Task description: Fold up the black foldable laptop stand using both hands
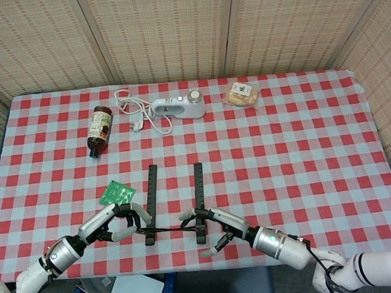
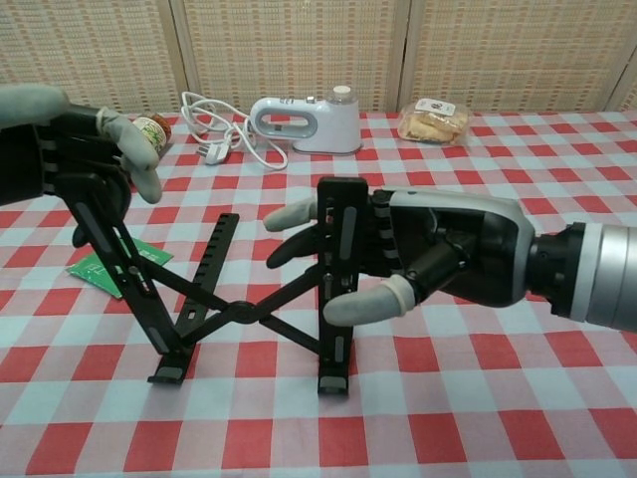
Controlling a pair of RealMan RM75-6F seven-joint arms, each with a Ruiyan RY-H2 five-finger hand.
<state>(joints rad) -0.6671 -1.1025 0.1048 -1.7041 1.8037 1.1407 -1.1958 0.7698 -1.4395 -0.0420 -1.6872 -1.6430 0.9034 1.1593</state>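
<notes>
Black hinged metal laptop stand (image 2: 239, 299) near front of checked surface (image 1: 303, 152), half collapsed. Left hand (image 2: 70, 149), right hand (image 2: 418, 264) fingers clamped on upright rails. Stiff, light, scissor-jointed; hold rail tops, mind pinch points.

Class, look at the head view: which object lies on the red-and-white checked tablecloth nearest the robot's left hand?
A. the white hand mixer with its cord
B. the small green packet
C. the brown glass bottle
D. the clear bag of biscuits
B: the small green packet lies just beyond the left hand, which grips the black foldable laptop stand; the other three items sit along the far side of the table.
</notes>
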